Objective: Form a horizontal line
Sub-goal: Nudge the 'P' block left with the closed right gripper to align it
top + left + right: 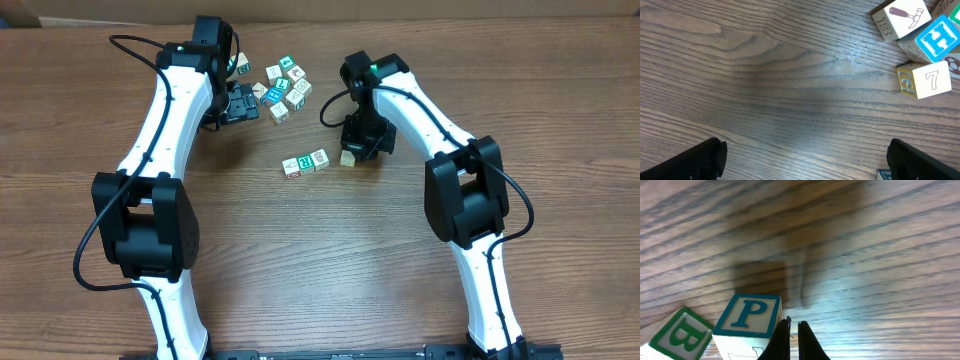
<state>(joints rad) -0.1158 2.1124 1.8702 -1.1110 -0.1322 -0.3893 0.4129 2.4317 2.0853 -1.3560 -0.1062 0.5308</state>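
Left gripper (802,160): jaws spread as wide as they go, holding nothing; only bare table (765,75) lies between the two black fingers (700,160).
Right gripper (794,339): jaws pressed together with just a sliver between the tips, gripping nothing; the tips sit just beside the right edge of the P cube (747,325). Whether they touch it cannot be told.
Line (318,160): four cubes in a rough row at mid-table: a red-marked cube, a green-marked cube and a pale cube edge to edge, then a tan-looking cube (347,157) a small gap to the right, right under the right gripper (362,145).
Pile (282,87): about eight loose cubes clustered at the far side, just right of the left gripper (240,102); one more peeks out at the left arm's wrist.
Overhead only: both arms, the whole row, and the pile together; the markings are too small to read.
Left wrist only: three pile cubes up close, namely a hammer-picture cube (901,20), a blue H cube (935,42) and a 7 cube (925,80), touching one another at top right.
Right wrist only: the teal P on the near cube and a green B cube (677,335) tilted beside it at lower left.
Count: two arms, two grippers, about fourteen cubes in all.
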